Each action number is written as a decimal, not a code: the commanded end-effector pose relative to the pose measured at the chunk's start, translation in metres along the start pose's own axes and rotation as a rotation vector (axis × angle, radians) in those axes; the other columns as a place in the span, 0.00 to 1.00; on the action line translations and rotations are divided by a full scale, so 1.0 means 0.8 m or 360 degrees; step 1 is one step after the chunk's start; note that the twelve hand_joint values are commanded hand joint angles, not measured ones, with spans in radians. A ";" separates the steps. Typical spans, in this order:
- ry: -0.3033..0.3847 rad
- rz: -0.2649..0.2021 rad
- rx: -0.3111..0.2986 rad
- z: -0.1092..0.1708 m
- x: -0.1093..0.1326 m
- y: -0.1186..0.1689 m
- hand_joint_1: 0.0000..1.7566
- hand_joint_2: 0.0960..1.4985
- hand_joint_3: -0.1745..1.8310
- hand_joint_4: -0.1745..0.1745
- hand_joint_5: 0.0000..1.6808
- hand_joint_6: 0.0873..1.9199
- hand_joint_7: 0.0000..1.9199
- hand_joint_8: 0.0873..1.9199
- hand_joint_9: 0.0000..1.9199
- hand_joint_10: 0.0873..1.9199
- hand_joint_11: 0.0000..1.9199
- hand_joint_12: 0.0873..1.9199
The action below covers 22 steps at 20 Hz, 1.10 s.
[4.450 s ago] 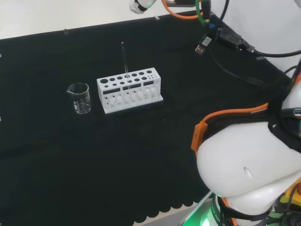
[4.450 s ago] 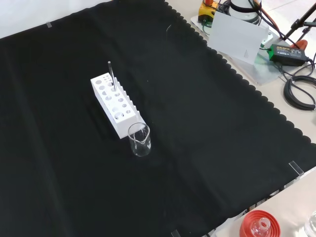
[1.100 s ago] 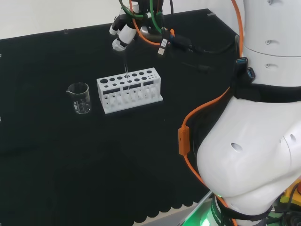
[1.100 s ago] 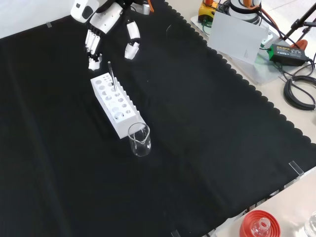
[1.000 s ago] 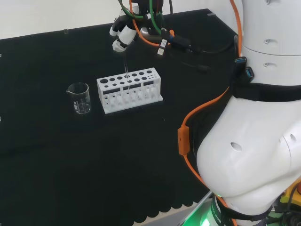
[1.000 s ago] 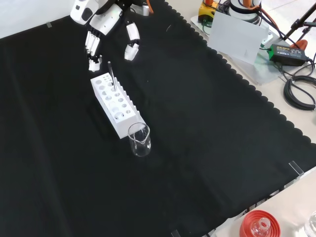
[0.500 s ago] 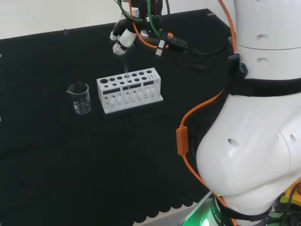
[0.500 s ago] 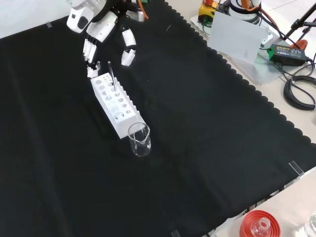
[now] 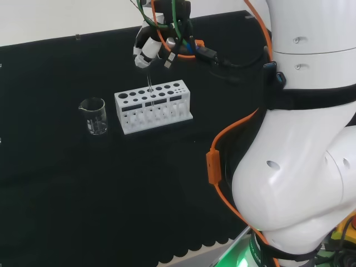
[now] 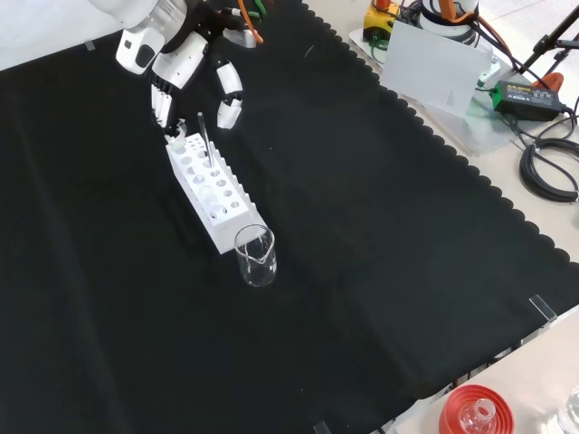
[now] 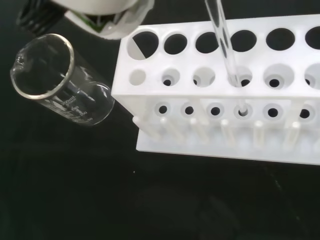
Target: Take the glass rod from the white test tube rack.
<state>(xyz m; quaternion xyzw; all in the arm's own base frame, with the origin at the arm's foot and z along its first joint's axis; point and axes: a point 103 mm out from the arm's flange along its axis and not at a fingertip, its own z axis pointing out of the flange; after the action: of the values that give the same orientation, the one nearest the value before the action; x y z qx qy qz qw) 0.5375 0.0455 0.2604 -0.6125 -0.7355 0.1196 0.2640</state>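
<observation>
my black and white hand [image 10: 185,63] open, fingers spread | thin clear glass rod [image 10: 204,137] upright in white plastic test tube rack [image 10: 210,188] | rod top between my fingers and thumb, untouched

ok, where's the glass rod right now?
Standing in the white rack, in a hole toward its end away from the beaker, front view. The glass rod rises between the open hand's fingers and thumb.

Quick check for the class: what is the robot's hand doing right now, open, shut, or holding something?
Hand: open, fingers partly bent, holding nothing; it hangs over the glass rod, which stands in the white test tube rack.
</observation>
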 end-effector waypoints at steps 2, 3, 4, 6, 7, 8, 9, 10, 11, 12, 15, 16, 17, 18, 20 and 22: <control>0.0019 -0.0002 -0.0025 0.002 -0.010 0.002 0.51 0.34 0.47 0.05 0.33 0.41 0.30 0.42 0.39 0.40 0.40 0.64; 0.0019 -0.0002 -0.0030 0.002 -0.009 0.003 0.51 0.34 0.47 0.02 0.34 0.42 0.31 0.42 0.41 0.39 0.42 0.63; 0.0022 -0.0003 -0.0033 0.001 -0.008 0.003 0.52 0.34 0.47 0.01 0.36 0.42 0.33 0.42 0.42 0.39 0.44 0.62; 0.0034 -0.0011 -0.0042 0.001 -0.008 0.005 0.52 0.35 0.47 0.00 0.38 0.43 0.36 0.41 0.45 0.37 0.48 0.61; 0.0040 -0.0014 -0.0044 0.001 -0.008 0.005 0.53 0.35 0.47 0.00 0.39 0.43 0.37 0.41 0.46 0.37 0.50 0.60; 0.0046 -0.0016 -0.0046 0.001 -0.008 0.006 0.53 0.35 0.47 0.00 0.40 0.44 0.39 0.41 0.48 0.36 0.51 0.60; 0.0052 -0.0017 -0.0045 0.001 -0.008 0.007 0.53 0.35 0.47 0.00 0.41 0.44 0.40 0.40 0.49 0.35 0.53 0.59; 0.0055 -0.0017 -0.0044 0.001 -0.008 0.009 0.53 0.35 0.47 0.00 0.42 0.44 0.41 0.40 0.50 0.35 0.54 0.59; 0.0064 -0.0022 -0.0049 0.001 -0.009 0.008 0.53 0.35 0.48 0.00 0.42 0.44 0.42 0.40 0.51 0.34 0.55 0.58; 0.0067 -0.0023 -0.0050 0.001 -0.010 0.008 0.54 0.35 0.48 0.00 0.43 0.44 0.43 0.40 0.53 0.33 0.56 0.58; 0.0059 -0.0015 -0.0054 0.002 -0.008 0.010 0.55 0.36 0.47 0.00 0.45 0.44 0.45 0.39 0.57 0.31 0.61 0.54; 0.0057 -0.0014 -0.0066 0.002 -0.007 0.012 0.56 0.36 0.47 0.00 0.46 0.44 0.46 0.39 0.58 0.30 0.64 0.52; 0.0059 -0.0016 -0.0081 0.002 -0.006 0.014 0.57 0.36 0.47 0.00 0.47 0.44 0.47 0.39 0.60 0.28 0.66 0.51; 0.0058 -0.0020 -0.0097 0.002 -0.006 0.016 0.59 0.37 0.47 0.00 0.48 0.44 0.48 0.39 0.62 0.27 0.69 0.49; 0.0064 -0.0035 -0.0137 0.001 -0.005 0.017 0.62 0.38 0.47 0.00 0.51 0.43 0.52 0.38 0.67 0.23 0.74 0.44; 0.0079 -0.0048 -0.0168 0.000 -0.004 0.019 0.65 0.45 0.41 0.00 0.55 0.45 0.55 0.38 0.72 0.19 0.80 0.38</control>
<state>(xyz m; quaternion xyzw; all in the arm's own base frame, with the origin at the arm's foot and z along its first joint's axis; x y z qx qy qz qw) 0.5477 0.0426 0.2519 -0.6173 -0.7378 0.0837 0.2598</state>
